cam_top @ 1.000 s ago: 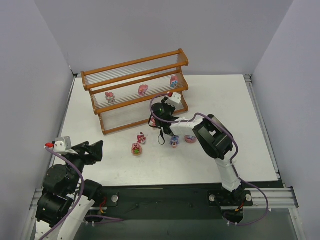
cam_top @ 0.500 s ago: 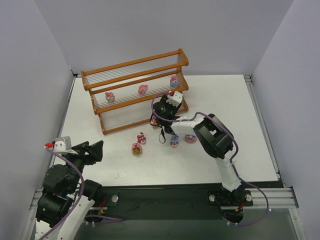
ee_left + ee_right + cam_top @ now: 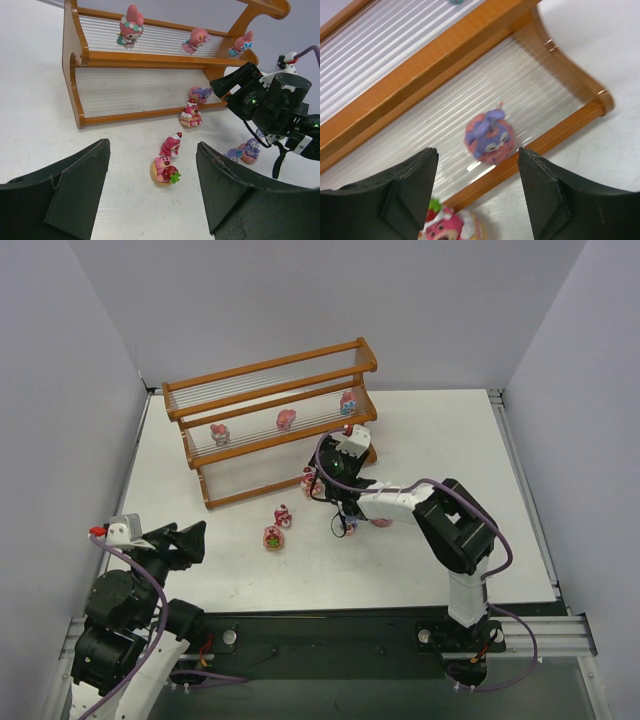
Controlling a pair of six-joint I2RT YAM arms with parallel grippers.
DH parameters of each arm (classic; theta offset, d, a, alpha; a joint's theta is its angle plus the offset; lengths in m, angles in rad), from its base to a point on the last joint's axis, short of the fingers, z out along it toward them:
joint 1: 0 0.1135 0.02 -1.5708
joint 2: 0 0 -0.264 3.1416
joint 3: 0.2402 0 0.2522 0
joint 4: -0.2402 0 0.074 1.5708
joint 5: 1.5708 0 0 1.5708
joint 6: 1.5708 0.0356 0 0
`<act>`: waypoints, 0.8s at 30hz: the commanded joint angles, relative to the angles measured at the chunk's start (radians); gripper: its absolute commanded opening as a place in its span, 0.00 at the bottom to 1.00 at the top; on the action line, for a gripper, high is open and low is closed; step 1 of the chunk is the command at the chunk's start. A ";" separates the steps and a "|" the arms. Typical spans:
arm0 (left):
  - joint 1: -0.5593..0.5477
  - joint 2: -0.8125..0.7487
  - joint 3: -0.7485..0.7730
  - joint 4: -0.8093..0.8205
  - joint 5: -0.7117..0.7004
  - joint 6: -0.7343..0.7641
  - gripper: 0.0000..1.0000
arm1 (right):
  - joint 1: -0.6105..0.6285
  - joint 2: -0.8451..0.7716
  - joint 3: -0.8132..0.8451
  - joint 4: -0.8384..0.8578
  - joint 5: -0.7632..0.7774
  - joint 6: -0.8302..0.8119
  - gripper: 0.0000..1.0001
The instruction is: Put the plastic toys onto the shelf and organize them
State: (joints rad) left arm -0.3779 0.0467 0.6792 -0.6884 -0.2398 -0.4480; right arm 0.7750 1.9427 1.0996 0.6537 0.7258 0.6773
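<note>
The shelf [image 3: 270, 366] stands at the back left, its orange-brown frame [image 3: 445, 70] crossing the right wrist view. Three plastic toys [image 3: 131, 26] stand on its middle tier. A purple and pink toy [image 3: 490, 137] lies on the lowest tier, just beyond my right gripper [image 3: 477, 192], which is open with nothing between its fingers. A red and pink toy [image 3: 445, 227] sits on the table in front of the shelf's rail. My left gripper [image 3: 152, 185] is open near the front left and far from the shelf. Two pink toys [image 3: 166, 170] lie on the table ahead of it.
Purple toys [image 3: 247, 150] lie on the table under the right arm [image 3: 440, 525], which reaches from the near edge to the shelf's right end. Grey walls close in the white table [image 3: 450, 440] on three sides.
My right gripper has opened and let go of the purple toy, which now lies on the lowest tier. The right arm's elbow has shifted right. The left arm has not moved.
</note>
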 commanded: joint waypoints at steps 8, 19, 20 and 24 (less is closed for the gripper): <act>-0.003 -0.008 0.005 0.041 -0.010 0.008 0.79 | 0.004 0.027 0.140 -0.224 -0.348 -0.068 0.65; -0.003 -0.005 0.003 0.044 -0.007 0.009 0.79 | 0.015 0.087 0.204 -0.247 -0.404 -0.145 0.63; -0.003 -0.007 0.002 0.044 -0.007 0.009 0.79 | 0.017 0.090 0.210 -0.250 -0.396 -0.145 0.61; -0.003 -0.007 0.002 0.044 -0.007 0.008 0.79 | 0.020 0.110 0.240 -0.289 -0.388 -0.150 0.49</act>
State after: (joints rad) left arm -0.3779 0.0467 0.6792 -0.6880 -0.2394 -0.4480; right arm 0.7830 2.0426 1.2839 0.4015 0.3309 0.5476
